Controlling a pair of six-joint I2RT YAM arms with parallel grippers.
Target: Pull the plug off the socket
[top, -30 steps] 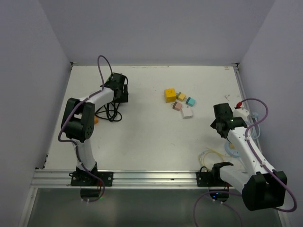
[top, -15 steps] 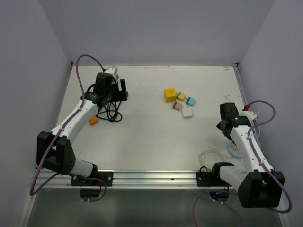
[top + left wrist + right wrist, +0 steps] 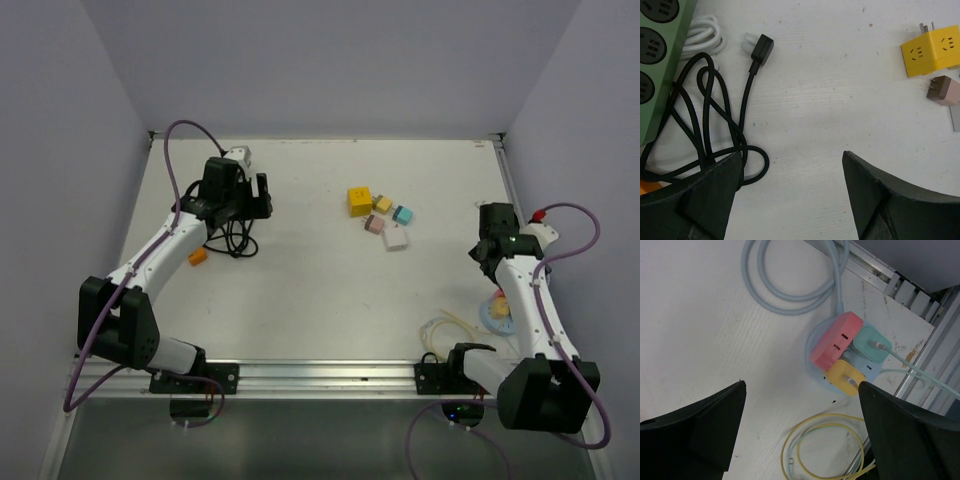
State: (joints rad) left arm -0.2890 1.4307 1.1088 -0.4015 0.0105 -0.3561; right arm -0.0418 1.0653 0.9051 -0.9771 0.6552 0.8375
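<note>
The white table (image 3: 310, 300) filled most of the top view. Your left arm (image 3: 165, 245) reached into the upper left and your right arm (image 3: 525, 300) ran up the right edge. Left gripper (image 3: 790, 160): jaws released and spread wide, grasping nothing, over bare table in the lower half of the left wrist view. Right gripper (image 3: 801, 390): jaws likewise released, loops of yellow and pale cable on the table between them. The green power strip (image 3: 662, 55) sat at the left edge of the left wrist view, three outlet faces showing. A black cable (image 3: 705, 120) lay in loops just beside it, crossing its lower corner. A white cable (image 3: 702, 30) curled against the strip at upper left. The black plug (image 3: 761, 49) lay flat on the table in the upper left, apart from the strip. In the right wrist view a round pale-blue socket (image 3: 817, 375) sat right of centre, carrying a pink plug (image 3: 836, 342), a teal plug (image 3: 871, 344) and a yellow plug (image 3: 846, 376). A yellow cube (image 3: 931, 50) and a brown adapter (image 3: 943, 91) sat at the left wrist view's right edge.
</note>
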